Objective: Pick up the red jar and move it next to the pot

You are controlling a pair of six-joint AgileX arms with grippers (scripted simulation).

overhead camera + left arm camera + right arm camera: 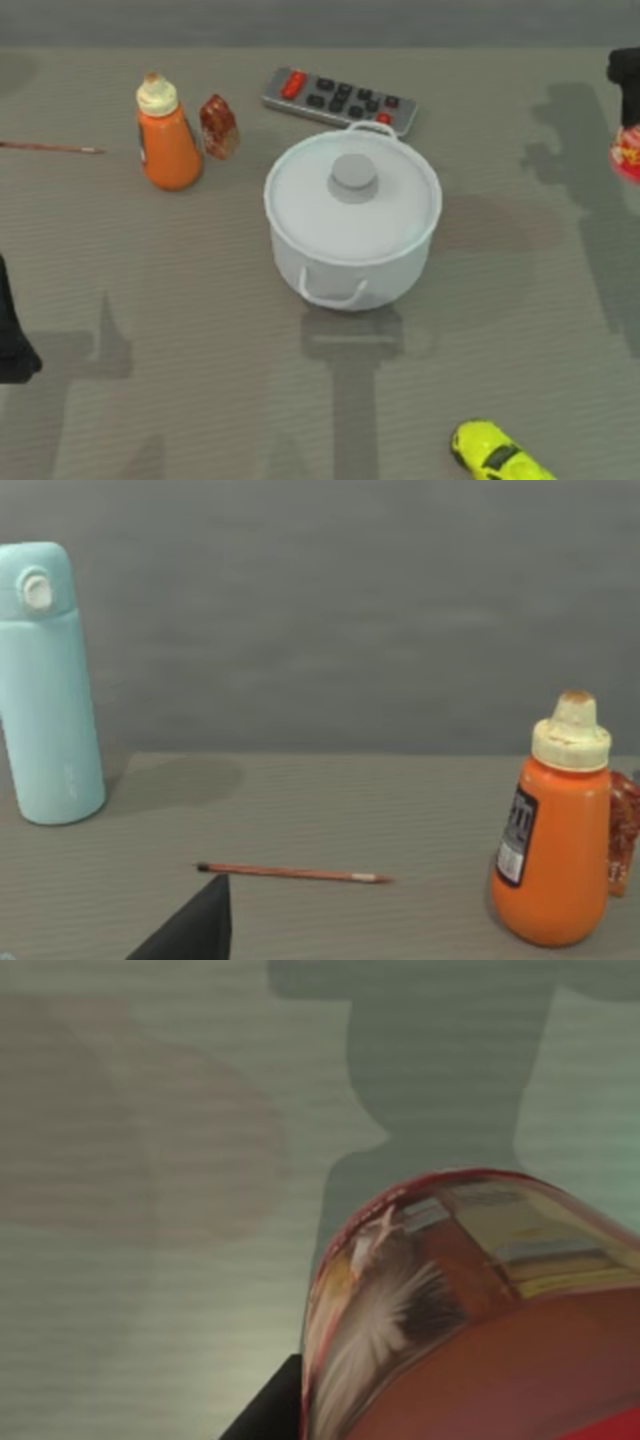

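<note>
The red jar (630,155) hangs at the table's far right edge, level with the pot's back rim, with my right gripper (626,120) shut on it. In the right wrist view the jar (470,1310) fills the near corner, its printed label showing, one dark finger (265,1410) against its side and the mat far below. The large white-grey pot (352,222) with its lid and grey knob stands mid-table, well to the left of the jar. My left gripper (18,350) is parked at the left edge, open and holding nothing.
An orange bottle (167,140) and a dark-red packet (219,126) stand at the back left, and a grey remote (340,100) lies behind the pot. A pencil (50,147) lies far left. A yellow toy car (498,455) sits front right. A light-blue flask (45,685) shows in the left wrist view.
</note>
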